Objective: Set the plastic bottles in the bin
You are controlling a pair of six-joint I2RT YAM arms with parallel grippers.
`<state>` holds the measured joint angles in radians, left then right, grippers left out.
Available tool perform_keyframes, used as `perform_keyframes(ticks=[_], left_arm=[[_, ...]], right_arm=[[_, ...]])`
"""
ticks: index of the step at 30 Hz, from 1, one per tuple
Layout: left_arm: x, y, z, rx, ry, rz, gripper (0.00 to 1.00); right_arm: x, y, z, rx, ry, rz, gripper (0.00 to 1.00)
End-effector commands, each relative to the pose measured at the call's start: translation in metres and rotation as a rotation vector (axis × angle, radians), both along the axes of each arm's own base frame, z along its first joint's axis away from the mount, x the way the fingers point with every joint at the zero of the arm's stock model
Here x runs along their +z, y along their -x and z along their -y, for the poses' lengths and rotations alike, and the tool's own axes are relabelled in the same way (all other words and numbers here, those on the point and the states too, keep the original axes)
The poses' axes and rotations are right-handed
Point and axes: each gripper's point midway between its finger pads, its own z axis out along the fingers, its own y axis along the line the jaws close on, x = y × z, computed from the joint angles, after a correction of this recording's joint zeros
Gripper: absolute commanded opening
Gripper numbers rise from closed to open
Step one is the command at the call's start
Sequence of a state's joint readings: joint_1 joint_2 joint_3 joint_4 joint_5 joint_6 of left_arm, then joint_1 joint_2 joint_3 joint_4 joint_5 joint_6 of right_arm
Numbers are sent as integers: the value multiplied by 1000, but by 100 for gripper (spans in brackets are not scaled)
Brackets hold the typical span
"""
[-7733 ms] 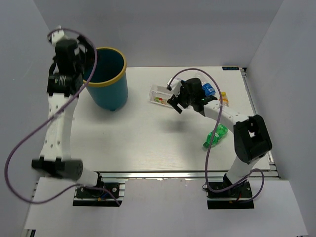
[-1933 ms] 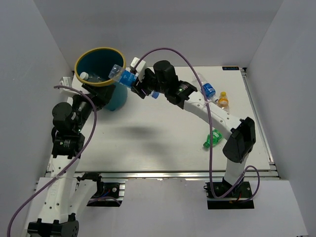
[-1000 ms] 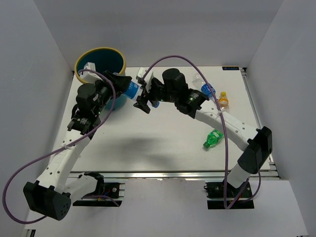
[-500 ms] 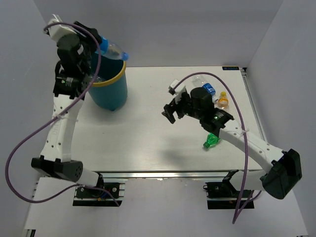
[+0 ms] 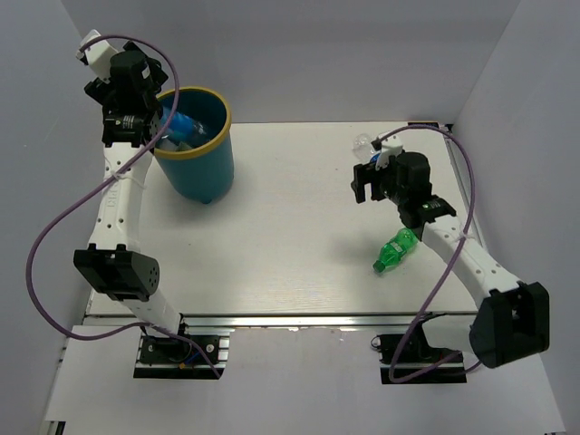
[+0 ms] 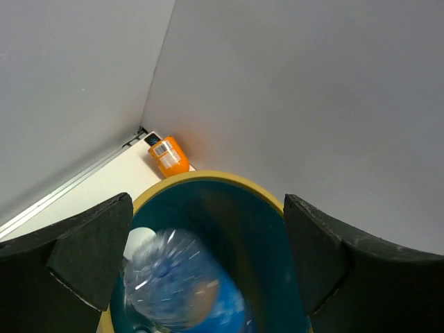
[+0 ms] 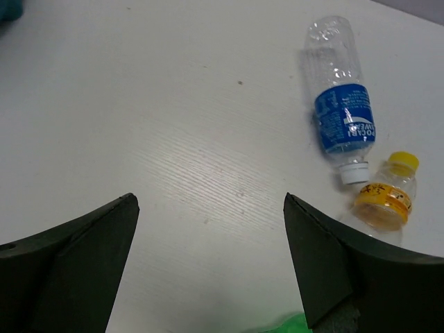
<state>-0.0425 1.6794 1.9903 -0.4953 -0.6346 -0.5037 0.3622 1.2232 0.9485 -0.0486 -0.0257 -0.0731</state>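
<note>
My left gripper (image 6: pixel 208 258), spread above the bin (image 6: pixel 208 178): loose bottle (image 6: pixel 182 279) may bounce out. My right gripper (image 7: pixel 208 267), spread well apart from the bin: blue-labelled bottle (image 7: pixel 343 119) may roll when nudged.

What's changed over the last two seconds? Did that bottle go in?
Yes. The left fingers took the blue-labelled bottle from the right fingers, raised it over the bin and opened; it is now inside. The right arm drew back rightward, fingers open. The green bottle has not moved; the second blue-labelled bottle and yellow-capped bottle remain on the table.
</note>
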Motion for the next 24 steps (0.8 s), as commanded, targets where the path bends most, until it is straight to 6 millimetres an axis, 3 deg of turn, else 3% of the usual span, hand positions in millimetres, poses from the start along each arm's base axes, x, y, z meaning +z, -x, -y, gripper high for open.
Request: perform_keyframes(ticks=[1, 6, 7, 8, 10, 11, 12, 13, 14, 15, 16, 17, 18, 21, 22, 24], left_arm=[[35, 15, 6, -49, -13, 72, 98], [39, 13, 25, -158, 12, 97, 98], [41, 14, 34, -212, 17, 103, 98], [34, 13, 39, -243, 21, 86, 98], [22, 16, 57, -344, 40, 58, 98], [28, 20, 63, -378, 47, 72, 98], [5, 21, 72, -401, 99, 34, 98], [7, 34, 82, -449, 123, 51, 98], [-1, 40, 99, -496, 141, 54, 98], [-38, 40, 112, -517, 184, 18, 98], [-49, 47, 125, -539, 192, 17, 98], [-45, 62, 135, -557, 187, 50, 98], [-71, 70, 166, -619, 178, 2, 98], [-90, 90, 199, -691, 194, -42, 98], [-104, 95, 204, -707, 201, -73, 98], [-110, 103, 216, -752, 201, -84, 98]], right_arm=[[4, -28, 14, -62, -27, 6, 89], [1, -69, 52, -165, 21, 17, 89], [-12, -77, 56, -174, 37, -13, 90], [-4, -88, 67, -195, 40, 1, 89], [-21, -101, 78, -180, 84, -54, 89], [-25, -107, 81, -174, 104, -58, 89], [-29, -113, 84, -170, 129, -64, 89], [-47, -120, 88, -159, 170, -96, 89], [-43, -129, 90, -158, 185, -82, 89], [-61, -136, 90, -144, 207, -113, 89], [-67, -140, 91, -119, 245, -120, 89], [-72, -144, 93, -118, 264, -130, 89], [-79, -155, 95, -116, 281, -143, 89], [-100, -167, 98, -107, 327, -196, 88], [-106, -171, 99, -107, 331, -201, 88], [-126, -176, 101, -102, 337, -235, 88]])
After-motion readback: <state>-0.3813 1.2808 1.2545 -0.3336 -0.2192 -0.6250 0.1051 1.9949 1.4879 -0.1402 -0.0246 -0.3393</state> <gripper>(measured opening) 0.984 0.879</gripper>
